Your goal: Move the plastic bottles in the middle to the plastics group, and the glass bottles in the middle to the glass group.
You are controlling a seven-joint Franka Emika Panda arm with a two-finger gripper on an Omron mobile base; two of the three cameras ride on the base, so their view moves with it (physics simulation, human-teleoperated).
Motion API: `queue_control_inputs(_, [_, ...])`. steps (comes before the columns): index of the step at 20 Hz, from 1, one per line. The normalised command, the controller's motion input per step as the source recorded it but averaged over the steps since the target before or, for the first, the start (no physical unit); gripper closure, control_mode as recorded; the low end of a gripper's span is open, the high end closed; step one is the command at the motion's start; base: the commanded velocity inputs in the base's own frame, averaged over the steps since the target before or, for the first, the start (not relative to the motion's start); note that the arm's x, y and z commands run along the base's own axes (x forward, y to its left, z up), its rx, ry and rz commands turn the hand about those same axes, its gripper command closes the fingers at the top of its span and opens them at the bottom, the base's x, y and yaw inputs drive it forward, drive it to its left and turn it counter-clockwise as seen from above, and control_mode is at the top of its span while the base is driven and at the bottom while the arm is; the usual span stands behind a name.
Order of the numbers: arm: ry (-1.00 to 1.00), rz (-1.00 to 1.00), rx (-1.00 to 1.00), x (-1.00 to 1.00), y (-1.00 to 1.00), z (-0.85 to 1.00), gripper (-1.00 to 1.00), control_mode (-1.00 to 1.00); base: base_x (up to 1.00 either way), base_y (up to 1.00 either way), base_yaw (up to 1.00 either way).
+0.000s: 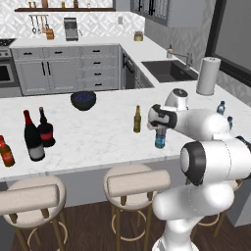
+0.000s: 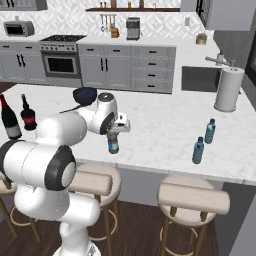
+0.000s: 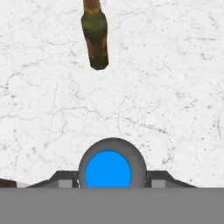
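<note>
My gripper [image 1: 160, 126] is shut on the small clear blue-tinted plastic bottle [image 1: 160, 139], gripping it near the top, close to the counter's front edge. In the hand view I look straight down on that bottle [image 3: 108, 169], with a fingertip [image 3: 65, 181] on each side. The right base view has the same bottle [image 2: 113, 144] under the gripper [image 2: 114, 131]. A slim amber beer bottle [image 1: 137, 119] stands just left of it. The tall dark wine bottle [image 1: 33, 137] stands far left beside the squat red-labelled bottle [image 1: 45, 129] and an orange-red bottle [image 1: 6, 152]. The plastics group [image 2: 210, 131] is two water bottles at the right.
A dark bowl [image 1: 83, 99] sits at the back of the island. A paper towel roll [image 1: 207, 76] stands by the sink [image 1: 169, 70] on the right. Bare marble lies between the held bottle and the water bottles [image 2: 198, 150]. Stools line the front edge.
</note>
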Motion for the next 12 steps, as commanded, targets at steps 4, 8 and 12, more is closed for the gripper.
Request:
queue_control_inputs(4, [-0.01, -0.18, 0.00, -0.08, -0.94, 0.31, 1.00, -1.00, 0.00, 0.00, 0.00])
queue_control_inputs(8, [0.00, -0.18, 0.02, -0.08, -0.97, 0.38, 1.00, -1.00, 0.00, 0.00, 0.00])
queue_control_inputs(12, [0.00, -0.19, 0.04, -0.01, -0.99, 0.37, 1.00, -1.00, 0.00, 0.00, 0.00])
